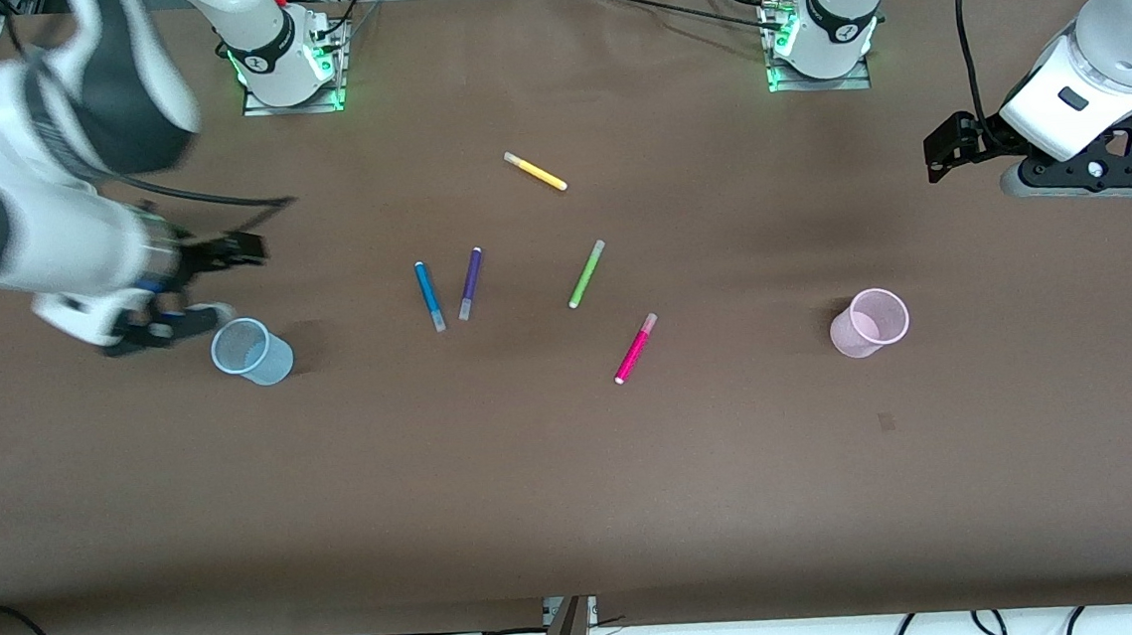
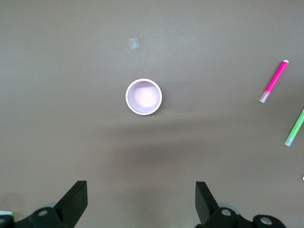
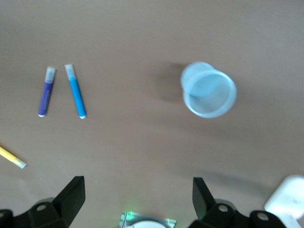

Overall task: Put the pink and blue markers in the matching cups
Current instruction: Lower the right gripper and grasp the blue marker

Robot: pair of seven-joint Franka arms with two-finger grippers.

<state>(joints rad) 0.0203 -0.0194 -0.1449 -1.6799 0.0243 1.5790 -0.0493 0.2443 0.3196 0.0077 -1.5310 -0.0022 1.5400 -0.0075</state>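
The blue marker point(image 1: 429, 295) lies mid-table beside a dark purple marker point(image 1: 470, 282). The pink marker point(image 1: 635, 349) lies nearer the front camera, beside the lime green marker point(image 1: 586, 273). The light blue cup point(image 1: 252, 351) stands upright toward the right arm's end. The light pink cup point(image 1: 870, 322) stands upright toward the left arm's end. My right gripper point(image 1: 173, 325) hangs open and empty just beside the blue cup point(image 3: 209, 89), with the blue marker point(image 3: 75, 91) in its view. My left gripper point(image 1: 1089, 176) hangs open and empty above the table near the pink cup point(image 2: 144, 96), and the pink marker point(image 2: 274, 81) shows in its view.
A yellow marker point(image 1: 535, 171) lies nearer the robot bases. The purple marker point(image 3: 45, 91) and the green marker point(image 2: 295, 127) also show in the wrist views. A small tape patch point(image 1: 887, 422) is stuck to the brown table between the pink cup and the front edge.
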